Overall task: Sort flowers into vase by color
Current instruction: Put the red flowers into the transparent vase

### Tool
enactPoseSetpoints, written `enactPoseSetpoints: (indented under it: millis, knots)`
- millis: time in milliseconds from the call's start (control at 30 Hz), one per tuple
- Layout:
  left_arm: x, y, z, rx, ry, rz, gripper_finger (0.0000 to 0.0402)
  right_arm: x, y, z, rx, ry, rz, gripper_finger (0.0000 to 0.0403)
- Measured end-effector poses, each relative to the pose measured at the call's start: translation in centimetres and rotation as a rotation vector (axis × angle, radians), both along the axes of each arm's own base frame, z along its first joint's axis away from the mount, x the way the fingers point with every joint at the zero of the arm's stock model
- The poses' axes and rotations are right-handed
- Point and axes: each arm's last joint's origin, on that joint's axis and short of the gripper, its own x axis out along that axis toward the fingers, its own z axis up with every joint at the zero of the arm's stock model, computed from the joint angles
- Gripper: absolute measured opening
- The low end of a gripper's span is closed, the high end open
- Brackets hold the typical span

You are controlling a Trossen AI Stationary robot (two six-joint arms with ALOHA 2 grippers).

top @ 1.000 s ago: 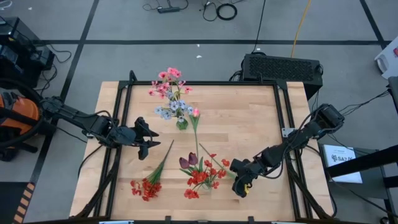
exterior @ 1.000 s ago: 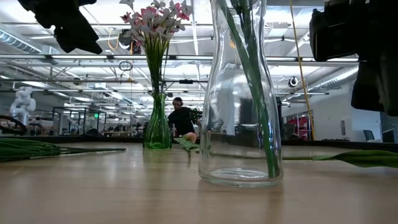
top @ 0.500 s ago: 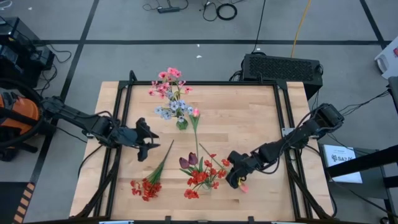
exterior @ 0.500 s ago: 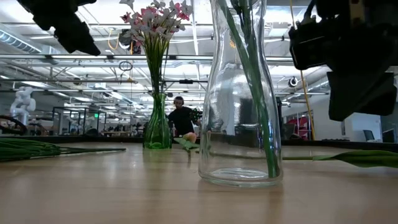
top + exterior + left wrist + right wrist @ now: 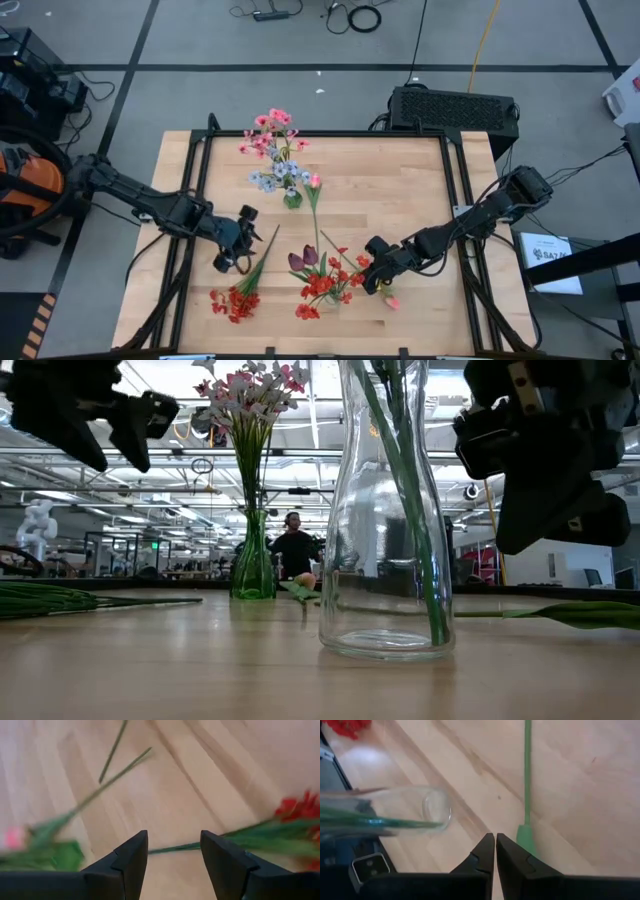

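The left gripper [image 5: 232, 255] hangs over the table [image 5: 400, 180] with its fingers [image 5: 131, 860] spread apart and nothing between them, just above the stem of a loose red cluster [image 5: 235, 300] that lies flat near the front edge. The right gripper [image 5: 372, 282] hovers with its fingers [image 5: 482, 852] pressed together and empty, just beside the clear vase [image 5: 385, 510]. That vase holds red clusters [image 5: 325, 285] and maroon tulips [image 5: 303, 260]. A pink bud [image 5: 391, 301] lies on the wood close to the right gripper. Further back, one green vase [image 5: 292, 198] holds pink blossoms [image 5: 270, 132] and pale blue sprigs [image 5: 275, 178]. One pink-tipped flower [image 5: 314, 182] lies between the two vases.
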Motion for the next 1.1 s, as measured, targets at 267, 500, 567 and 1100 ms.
enactPoseSetpoints:
  millis: [267,500,567,1100]
  knots:
    - [1.0,-0.4,-1.4,0.341,0.062,-0.425,0.0189,0.1,-0.2,0.0,-0.025,-0.019,-0.066,0.0011]
    - [0.4,-0.6,-4.0,0.554,0.296,-0.809,0.0189,0.1,-0.2,0.0,-0.012,-0.015,-0.091,0.0011]
    - [0.6,-1.0,-4.4,0.588,0.299,-0.890,0.0189,0.1,-0.2,0.0,-0.011,-0.015,-0.093,0.0011]
    - [1.5,-5.4,-6.3,0.605,0.141,-1.164,0.0189,0.1,-0.2,0.0,-0.003,-0.015,-0.118,0.0011]
